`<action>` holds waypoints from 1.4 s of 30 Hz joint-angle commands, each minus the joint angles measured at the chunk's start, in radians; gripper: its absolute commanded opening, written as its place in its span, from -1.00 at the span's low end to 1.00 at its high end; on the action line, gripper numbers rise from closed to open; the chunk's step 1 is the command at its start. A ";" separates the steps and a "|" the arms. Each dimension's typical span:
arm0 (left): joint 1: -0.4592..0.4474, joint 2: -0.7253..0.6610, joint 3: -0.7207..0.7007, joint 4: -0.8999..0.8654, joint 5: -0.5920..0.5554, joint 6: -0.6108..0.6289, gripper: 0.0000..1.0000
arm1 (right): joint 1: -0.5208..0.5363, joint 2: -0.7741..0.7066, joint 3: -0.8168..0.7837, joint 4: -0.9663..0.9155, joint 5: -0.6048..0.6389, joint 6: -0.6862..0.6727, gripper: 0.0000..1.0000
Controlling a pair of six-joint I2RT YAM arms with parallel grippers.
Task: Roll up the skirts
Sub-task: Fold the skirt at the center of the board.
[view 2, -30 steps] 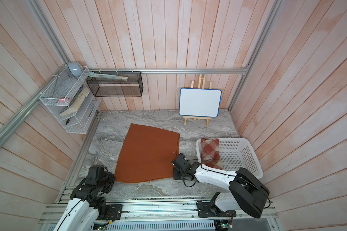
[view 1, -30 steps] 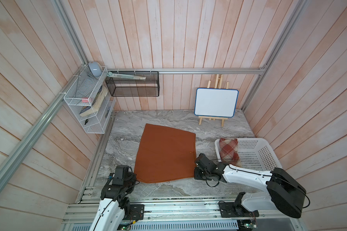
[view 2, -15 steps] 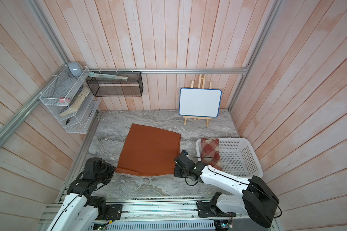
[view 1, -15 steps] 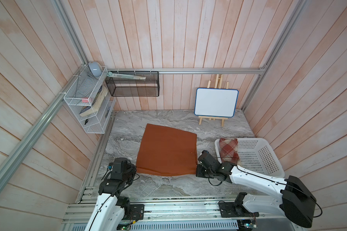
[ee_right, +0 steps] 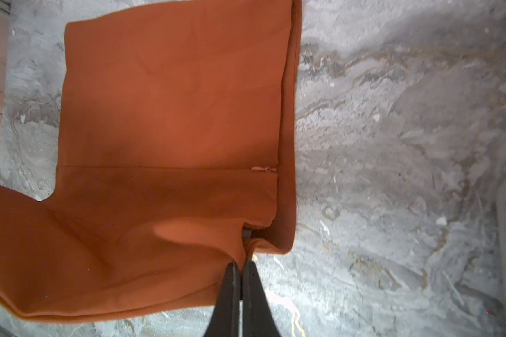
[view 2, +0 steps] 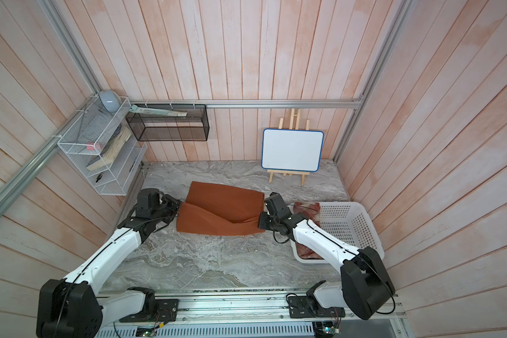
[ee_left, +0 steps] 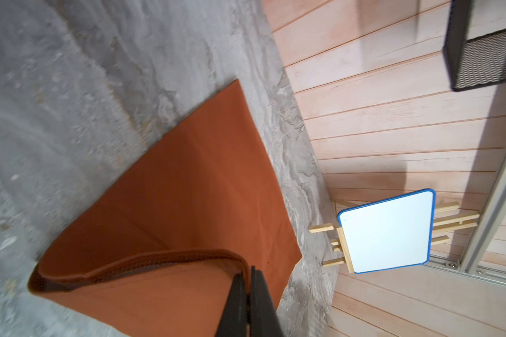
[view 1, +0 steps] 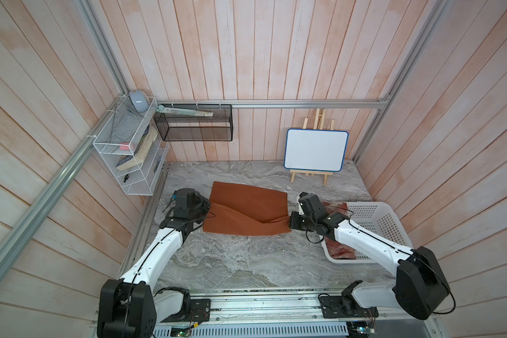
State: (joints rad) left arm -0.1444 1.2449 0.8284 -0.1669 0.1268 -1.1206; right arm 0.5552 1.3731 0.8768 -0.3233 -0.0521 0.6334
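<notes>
Rust-orange skirt is sitting mid-table on the grey marble-look top, just left of the white perforated plastic basket. You've got its near part doubled over onto the far part. That leaves a soft rounded fold along the near edge and a diagonal ridge across the top layer. The cloth looks plain, matte and fairly thick. The right wrist view shows a straight seam with a tiny zipper pull on it. In the left wrist view a stitched band curves up to the fingers.

Your left gripper is clenched on the skirt's left end, black jaws pinched tight on that band. Your right gripper is clamped on the right end the same way, with the cloth puckering right where the jaws meet.

Plaid skirt, red-and-cream and woolly looking, lies in the left side of the basket, partly hidden under your right arm.

Over at the far right of the table there's a small blue-rimmed whiteboard propped on a wooden easel.
</notes>
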 commanded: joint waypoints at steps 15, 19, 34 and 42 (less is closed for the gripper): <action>0.006 0.386 0.291 0.219 -0.019 0.136 -1.00 | -0.197 0.265 0.201 0.114 -0.245 -0.095 -1.00; 0.026 0.499 0.370 0.222 0.013 0.140 -1.00 | -0.205 0.350 0.253 0.108 -0.253 -0.105 -1.00; 0.050 0.732 0.498 0.282 0.032 0.137 -1.00 | -0.240 0.492 0.329 0.128 -0.271 -0.105 -1.00; 0.056 0.798 0.551 0.314 0.057 0.131 -1.00 | -0.257 0.530 0.360 0.146 -0.275 -0.097 -0.96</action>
State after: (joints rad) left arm -0.0975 2.0243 1.3529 0.0956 0.1604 -0.9977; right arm 0.3130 1.8801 1.2121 -0.1928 -0.3168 0.5449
